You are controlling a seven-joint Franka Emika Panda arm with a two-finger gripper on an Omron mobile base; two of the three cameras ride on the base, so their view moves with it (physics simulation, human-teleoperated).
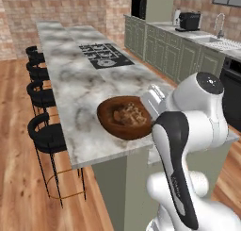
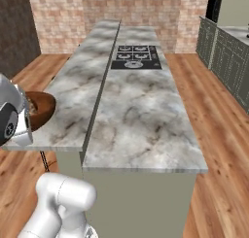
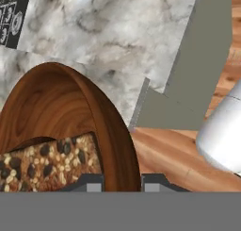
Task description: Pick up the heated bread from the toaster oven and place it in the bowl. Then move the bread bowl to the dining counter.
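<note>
- Presently the round, glossy, dark reddish-brown wooden bowl was held above the long grey-white marble-topped dining counter, near the counter's close end and well apart from the black cooktop set further along it.
- Small brown, seed-mottled chunk of heated bread lay inside the bowl, on its floor; its long axis could not be judged.
- Two-finger gripper was at the bowl's rim: in the hand view one dark fingertip stood on the inner side of the wall, the other on the outer side, the wooden wall running up between them.
- Jaws appeared clamped on that rim, judging by how snugly the wall filled the gap; contact itself was hidden at the frame's bottom.
- Relative to the bowl, the gripper was at the side facing the counter's close end, bread just beyond the fingers.
- Judgement: bowl looked still on its way; next move likely a carry further along the counter.
- Black stools lined the counter's far side from the arm.
</note>
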